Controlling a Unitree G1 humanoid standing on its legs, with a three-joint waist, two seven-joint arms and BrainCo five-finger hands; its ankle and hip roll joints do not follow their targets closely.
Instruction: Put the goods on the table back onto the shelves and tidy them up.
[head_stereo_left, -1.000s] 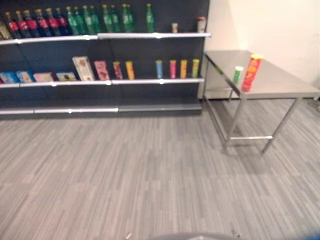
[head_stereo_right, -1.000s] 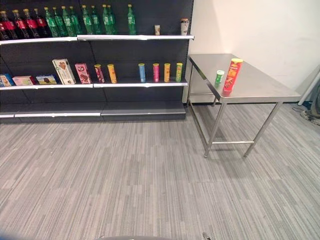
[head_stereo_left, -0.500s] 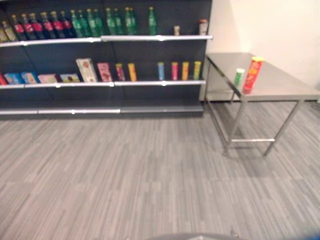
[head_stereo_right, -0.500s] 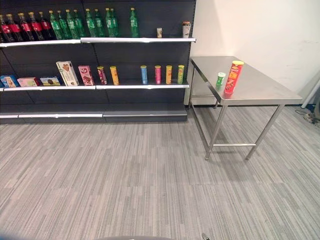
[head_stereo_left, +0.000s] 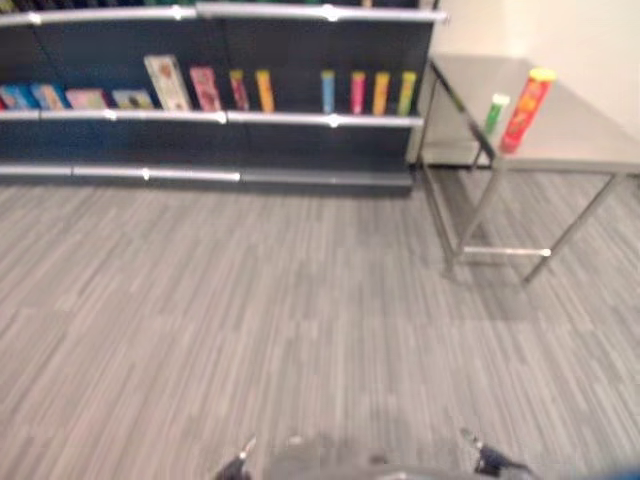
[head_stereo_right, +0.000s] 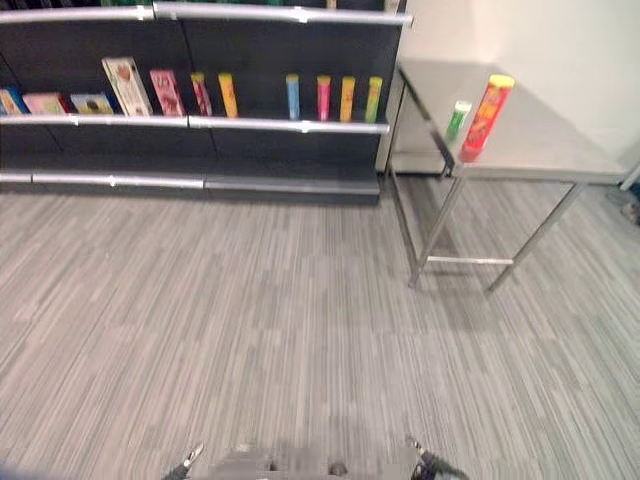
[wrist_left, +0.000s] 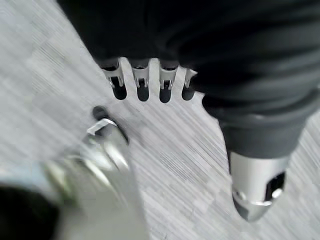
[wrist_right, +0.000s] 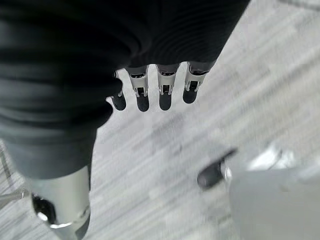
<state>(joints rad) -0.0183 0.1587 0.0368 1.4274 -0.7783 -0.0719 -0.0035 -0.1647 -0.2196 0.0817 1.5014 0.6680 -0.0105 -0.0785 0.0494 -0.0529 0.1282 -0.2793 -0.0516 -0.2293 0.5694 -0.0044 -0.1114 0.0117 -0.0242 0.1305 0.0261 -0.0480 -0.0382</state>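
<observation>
Ahead, a steel surface (head_stereo_right: 540, 150) stood on grey striped floor (head_stereo_right: 280, 320) against a pale wall (head_stereo_right: 560, 50), just beside the end of the dark shelves (head_stereo_right: 200, 124). On the surface, near its shelf-side edge, a tall red canister (head_stereo_right: 485, 117) stood upright with a short green can (head_stereo_right: 458, 119) close beside it. Boxes (head_stereo_right: 125, 85) and slim tubes (head_stereo_right: 323, 97) lined the shelves. The left hand (wrist_left: 150, 85) and right hand (wrist_right: 155, 90) hung over the floor, fingers relaxed, holding nothing.
</observation>
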